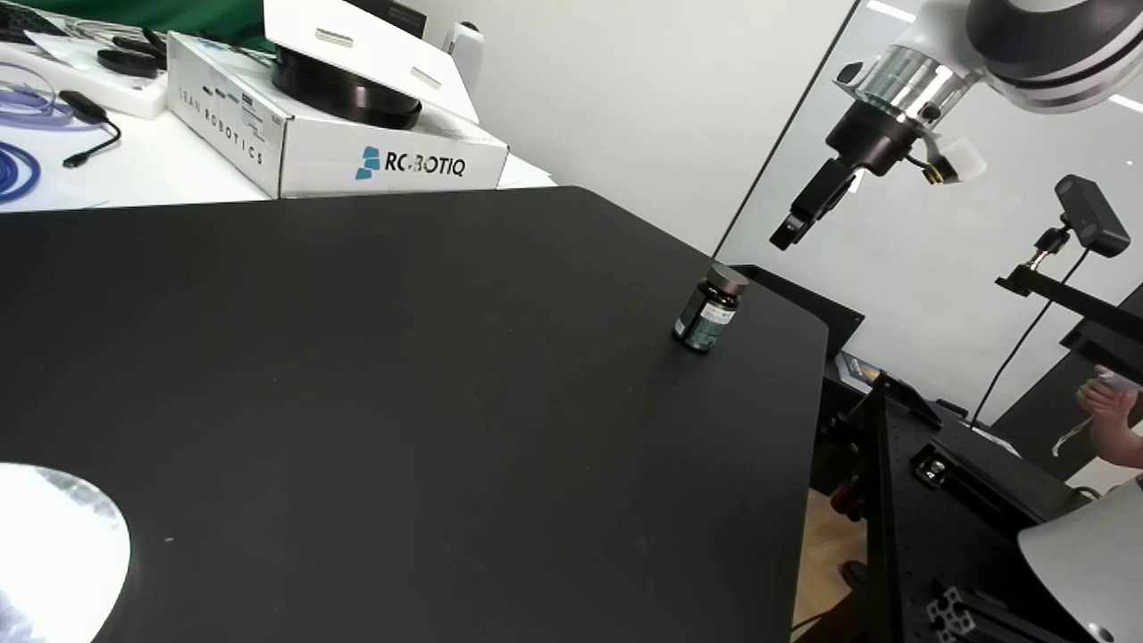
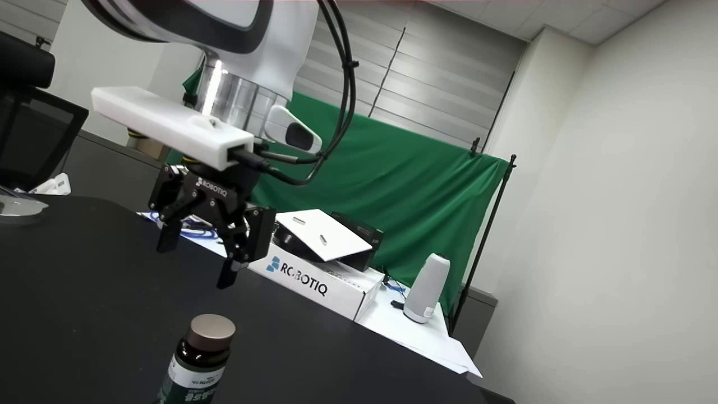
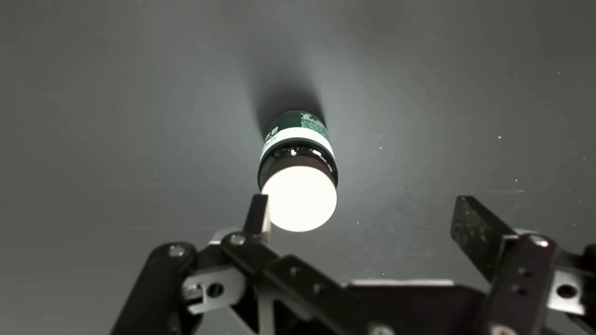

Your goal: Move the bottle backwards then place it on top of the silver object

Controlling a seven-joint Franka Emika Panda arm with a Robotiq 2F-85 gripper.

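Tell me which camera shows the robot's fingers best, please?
The wrist view: both fingers look biggest there, wide apart. In an exterior view, both show smaller, the hand open. In an exterior view, they're seen side-on, so the fingertips look like one.

My gripper [image 3: 362, 204] hangs with its two fingers [image 3: 477, 228] pointing downward and spread well apart, a wide gap between the tips. Directly above the gripper sits my silvery wrist [image 2: 238, 98], and over that my arm [image 2: 289, 56] bends off to one side.
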